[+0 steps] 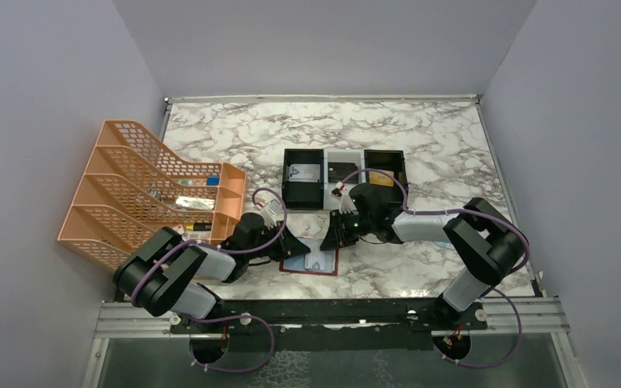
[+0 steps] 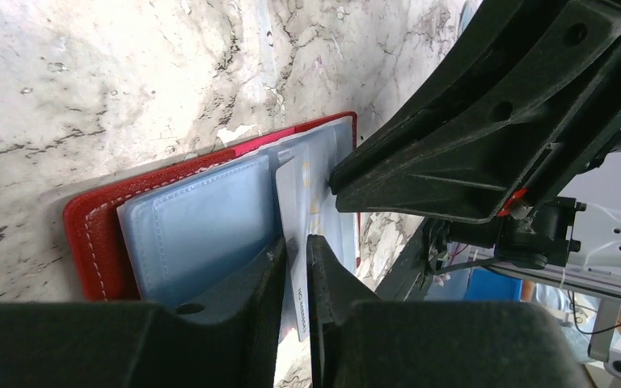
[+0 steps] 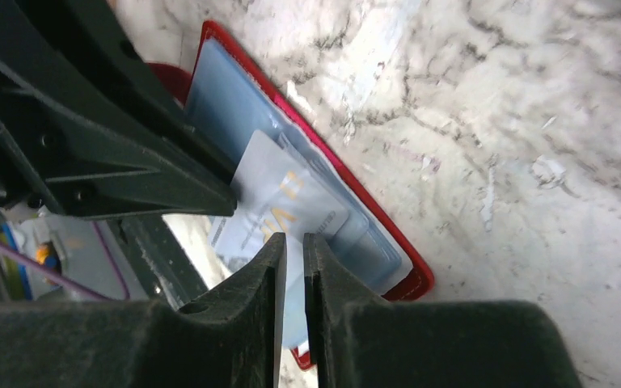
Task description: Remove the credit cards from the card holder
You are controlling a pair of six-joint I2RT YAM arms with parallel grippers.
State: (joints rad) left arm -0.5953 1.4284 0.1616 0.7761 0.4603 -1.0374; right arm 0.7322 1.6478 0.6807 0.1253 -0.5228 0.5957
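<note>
Resting on marble table point(image 1: 420, 145): card holder point(image 1: 311, 263); lilac walls point(image 1: 323, 40).

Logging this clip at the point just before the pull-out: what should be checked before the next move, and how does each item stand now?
1. Left gripper on a card: ok. The silvery-white card runs through its narrow gap.
2. Card free of the card holder: not ok. Its far end sits in a pocket.
3. What the right gripper pinches: cannot tell. It may be the card or the pale blue panel.
4. Holder open and flat on the table: ok.
5. Room between the two grippers: not ok. They meet tip to tip over the holder.
</note>
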